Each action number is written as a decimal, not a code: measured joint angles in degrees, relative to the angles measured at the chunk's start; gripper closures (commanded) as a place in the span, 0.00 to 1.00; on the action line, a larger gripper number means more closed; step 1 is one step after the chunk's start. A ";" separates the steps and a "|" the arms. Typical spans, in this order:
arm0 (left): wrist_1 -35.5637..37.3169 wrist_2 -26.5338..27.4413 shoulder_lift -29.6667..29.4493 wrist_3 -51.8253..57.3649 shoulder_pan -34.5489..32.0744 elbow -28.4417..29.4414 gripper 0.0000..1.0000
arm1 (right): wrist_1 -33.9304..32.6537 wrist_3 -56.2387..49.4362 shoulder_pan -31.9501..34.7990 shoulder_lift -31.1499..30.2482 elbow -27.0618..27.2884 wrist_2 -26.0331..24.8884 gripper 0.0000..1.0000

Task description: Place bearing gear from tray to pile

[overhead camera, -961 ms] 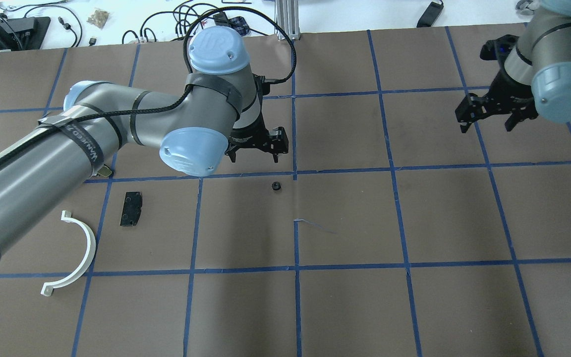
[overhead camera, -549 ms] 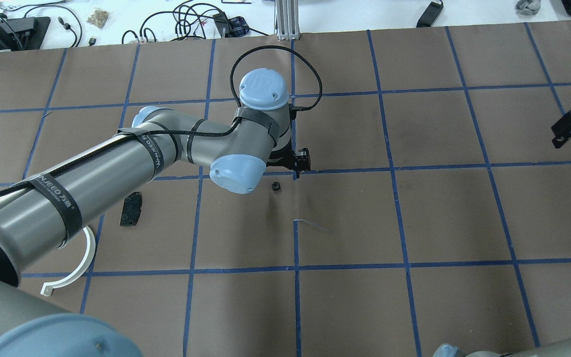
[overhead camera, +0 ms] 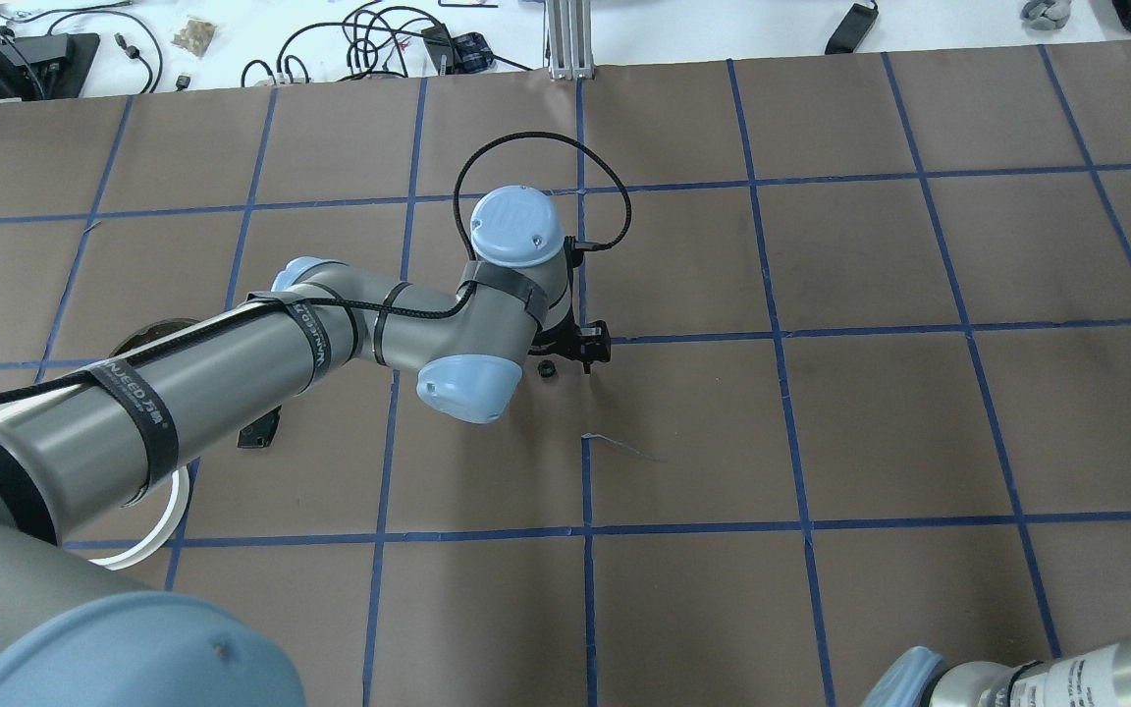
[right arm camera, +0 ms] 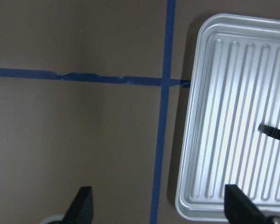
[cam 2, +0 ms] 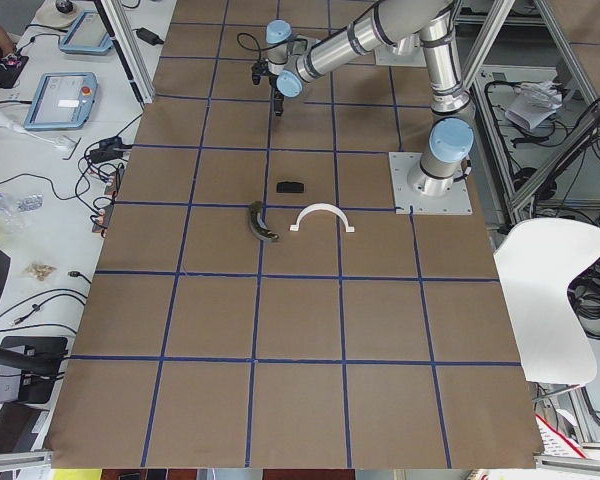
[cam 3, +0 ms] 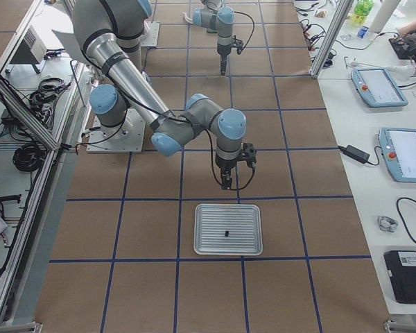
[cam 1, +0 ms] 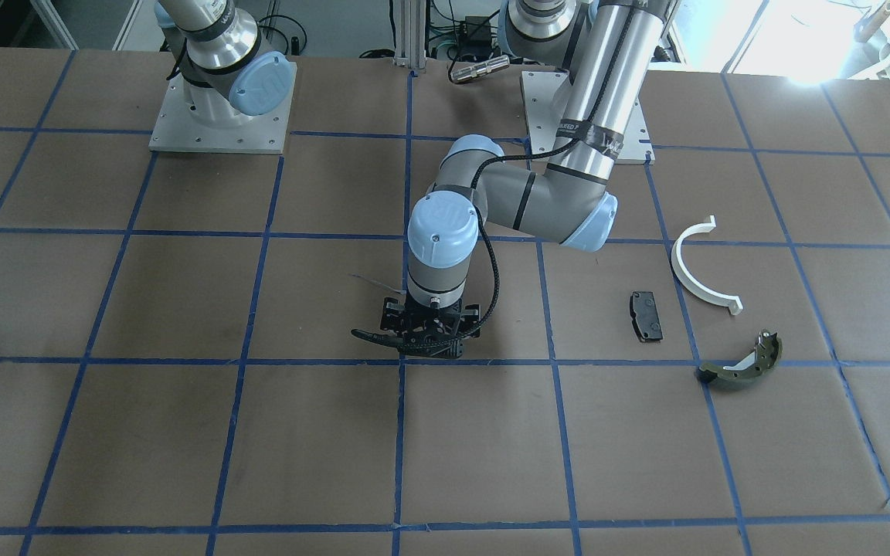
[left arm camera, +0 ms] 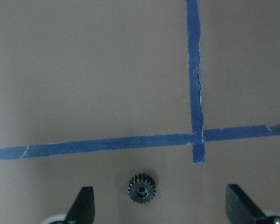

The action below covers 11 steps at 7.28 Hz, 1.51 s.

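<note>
The bearing gear (left arm camera: 141, 189), small, black and toothed, lies flat on the brown paper (overhead camera: 683, 432) beside a blue tape cross. My left gripper (left arm camera: 161, 207) is open low over it, with the gear between the fingers and nearer the left one. In the overhead view the gear (overhead camera: 547, 370) shows just beside the left wrist. The pile lies apart on the robot's left: a white half-ring (cam 1: 696, 270), a black pad (cam 1: 646, 315) and an olive shoe (cam 1: 742, 364). My right gripper (right arm camera: 159, 207) hangs open beside the tray (right arm camera: 210, 140), holding nothing.
The ribbed metal tray (cam 3: 229, 229) holds one small black part (right arm camera: 275, 132). The left arm (overhead camera: 232, 383) covers part of the pad and half-ring from above. Cables and tools lie on the white bench (overhead camera: 232, 39) past the far edge.
The left arm has reached forward and lowered until its open fingers straddle the gear. The right gripper has swung out of the overhead view to the right.
</note>
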 measured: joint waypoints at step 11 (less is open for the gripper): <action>1.44 0.64 0.66 -0.72 0.05 -0.59 0.88 | -10.66 -13.92 -7.56 13.98 -7.40 2.57 0.00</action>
